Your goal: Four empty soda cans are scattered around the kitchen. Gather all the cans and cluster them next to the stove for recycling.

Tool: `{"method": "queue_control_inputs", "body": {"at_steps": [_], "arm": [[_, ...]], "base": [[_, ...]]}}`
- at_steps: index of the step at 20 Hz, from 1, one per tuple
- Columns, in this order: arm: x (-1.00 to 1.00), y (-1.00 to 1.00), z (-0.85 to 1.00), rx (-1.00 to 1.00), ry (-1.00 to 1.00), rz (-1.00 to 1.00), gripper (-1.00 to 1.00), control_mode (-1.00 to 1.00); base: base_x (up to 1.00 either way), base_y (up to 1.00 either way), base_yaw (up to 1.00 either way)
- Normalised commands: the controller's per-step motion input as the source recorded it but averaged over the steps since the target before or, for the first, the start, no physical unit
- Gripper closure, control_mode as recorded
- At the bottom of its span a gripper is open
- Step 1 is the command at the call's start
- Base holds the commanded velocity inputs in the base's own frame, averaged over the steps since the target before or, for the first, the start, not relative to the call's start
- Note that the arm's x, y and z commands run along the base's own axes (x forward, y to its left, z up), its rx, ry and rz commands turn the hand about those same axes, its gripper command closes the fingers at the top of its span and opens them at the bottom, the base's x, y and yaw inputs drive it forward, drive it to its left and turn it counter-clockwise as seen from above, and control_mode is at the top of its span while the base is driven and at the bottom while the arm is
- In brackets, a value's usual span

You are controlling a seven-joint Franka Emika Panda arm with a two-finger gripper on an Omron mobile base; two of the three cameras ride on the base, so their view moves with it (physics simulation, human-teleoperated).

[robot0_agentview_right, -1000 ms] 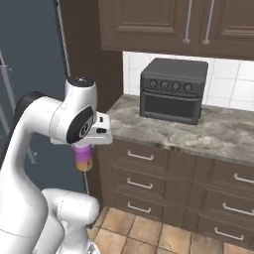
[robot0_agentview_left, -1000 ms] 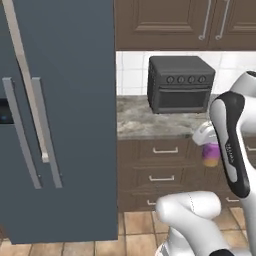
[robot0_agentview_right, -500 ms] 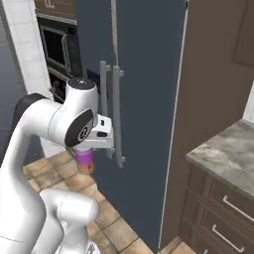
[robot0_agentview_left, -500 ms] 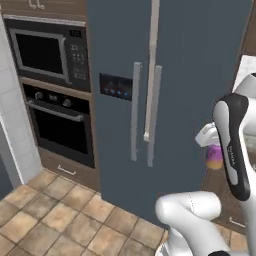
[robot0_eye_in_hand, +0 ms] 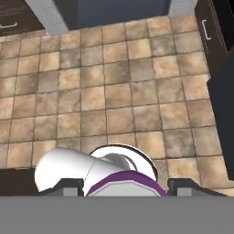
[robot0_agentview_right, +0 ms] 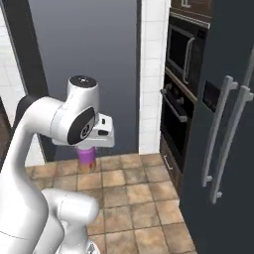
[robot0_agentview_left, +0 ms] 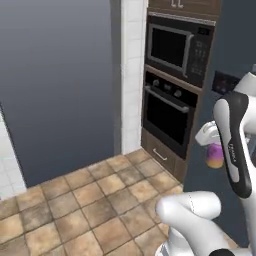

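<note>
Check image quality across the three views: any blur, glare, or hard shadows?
Left base view: soft and slightly blurred, flat even light, faint sheen on the oven glass. Right base view: the same softness; the purple can under the gripper has fuzzy edges. Hand view: floor tiles fairly sharp, no hard shadows; can top at the bottom is close and indistinct.

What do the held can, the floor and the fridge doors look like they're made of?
Can: likely painted metal, purple with a tan band, held in the claw.
Floor: brown mottled stone or ceramic tiles with dark grout lines, matte.
Fridge: smooth dark grey panels, probably coated metal, with paler bar handles.
</note>
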Motion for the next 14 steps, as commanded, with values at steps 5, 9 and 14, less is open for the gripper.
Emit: {"method": "queue_control_inputs", "body": {"at_steps": [5, 9, 14], "arm": [[0.00, 0.00, 0.00, 0.00, 0.00, 0.00, 1.00, 1.00], [0.00, 0.00, 0.00, 0.00, 0.00, 0.00, 1.00, 1.00], [0.00, 0.00, 0.00, 0.00, 0.00, 0.00, 1.00, 1.00]], "base": [[0.00, 0.87, 0.77], [0.00, 0.83, 0.78], [0.68, 0.34, 0.61]]}}
